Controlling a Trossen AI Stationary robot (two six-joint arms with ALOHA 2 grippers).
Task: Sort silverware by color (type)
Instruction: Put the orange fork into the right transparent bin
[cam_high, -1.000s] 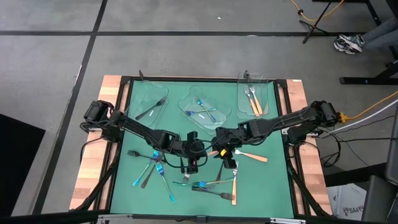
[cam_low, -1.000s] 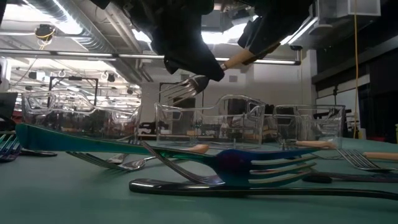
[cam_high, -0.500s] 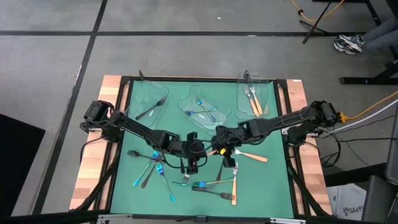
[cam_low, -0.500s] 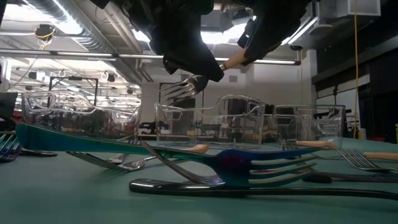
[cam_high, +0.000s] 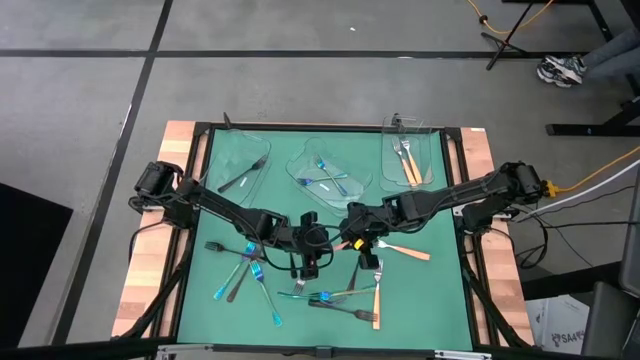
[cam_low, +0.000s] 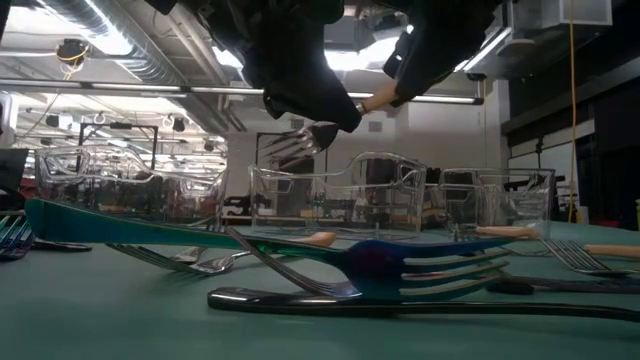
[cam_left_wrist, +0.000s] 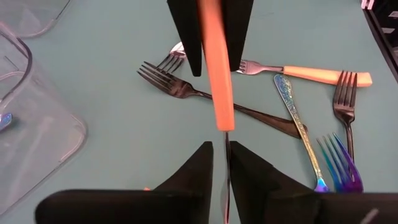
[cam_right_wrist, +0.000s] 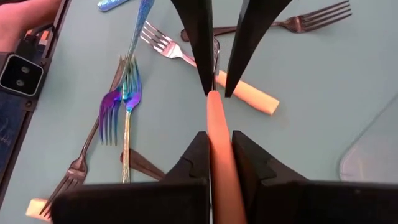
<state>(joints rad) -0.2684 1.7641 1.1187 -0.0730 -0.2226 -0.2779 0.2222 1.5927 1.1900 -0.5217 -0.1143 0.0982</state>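
Observation:
A silver fork with an orange handle (cam_low: 375, 100) is held in the air between both grippers over the middle of the green mat (cam_high: 430, 290). My left gripper (cam_high: 318, 243) has begun to open around its metal neck. My right gripper (cam_high: 350, 238) is shut on its orange handle. The tines (cam_low: 300, 140) stick out below the left gripper. Other silverware lies loose on the mat: a cluster of dark and blue forks at the left (cam_high: 240, 270), a cluster near the front (cam_high: 345, 295), and an orange-handled fork (cam_high: 405, 250) at the right. My left gripper has the fork's thin metal neck (cam_left_wrist: 226, 163) between its two slightly open fingers, just past the end of the orange handle (cam_left_wrist: 217, 81). The fingers lie roughly along the fork, which is clear of the mat. My right gripper pinches the orange handle (cam_right_wrist: 219, 134) between its two fingers, coming from the table's right side, the fingers roughly along the handle. The handle's end (cam_right_wrist: 212, 98) reaches toward the left gripper's fingers (cam_right_wrist: 196, 43). The fork is lifted clear.
Three clear trays stand along the far side: the left one (cam_high: 240, 165) holds a dark fork, the middle one (cam_high: 325, 172) blue pieces, the right one (cam_high: 405, 160) orange-handled forks. Dark forks and a blue-purple fork (cam_left_wrist: 339, 168) lie on the mat below the grippers.
My right gripper has moved a little toward my left gripper, so less of the orange handle shows between them in the low view. The fork's tines have turned slightly.

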